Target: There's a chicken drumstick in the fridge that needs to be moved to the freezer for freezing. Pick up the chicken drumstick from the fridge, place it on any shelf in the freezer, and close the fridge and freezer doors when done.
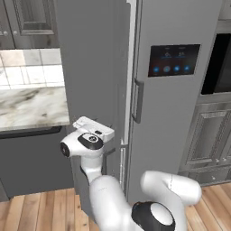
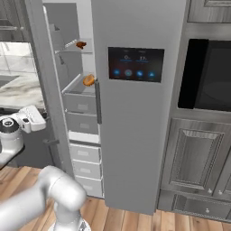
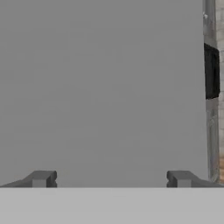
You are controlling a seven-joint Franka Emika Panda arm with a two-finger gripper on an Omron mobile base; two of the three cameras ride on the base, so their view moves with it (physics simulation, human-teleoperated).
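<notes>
While the left base view looks at the outer face of the plain grey freezer door (image 1: 92, 67), swung out toward the camera, the right base view looks past that door's edge into the narrow grey freezer compartment (image 2: 74, 113). Inside it show thin clear shelves, grey bins and a stack of white drawers (image 2: 85, 167).

Small reddish-brown chicken drumstick (image 2: 81, 44) lies on an upper clear shelf (image 2: 74, 50) of this open compartment, high up. Its long axis runs roughly left to right across the shelf, with a pale end toward the left; too small to tell more. Below it, a larger golden-orange curved food item (image 2: 89, 80) sits on the next level down.

Wide grey fridge door with a dark display panel and blue icons (image 1: 173, 60) stands shut in both base views.

End effector (image 3: 109, 178) is spread wide, its two dark fingertips (image 3: 41, 178) far apart with nothing between them. It faces a flat grey panel close up; a dark block sits at that panel's right edge. White arm wrist (image 1: 88, 142) sits low beside the open freezer door, next to a marble surface (image 1: 31, 108).
</notes>
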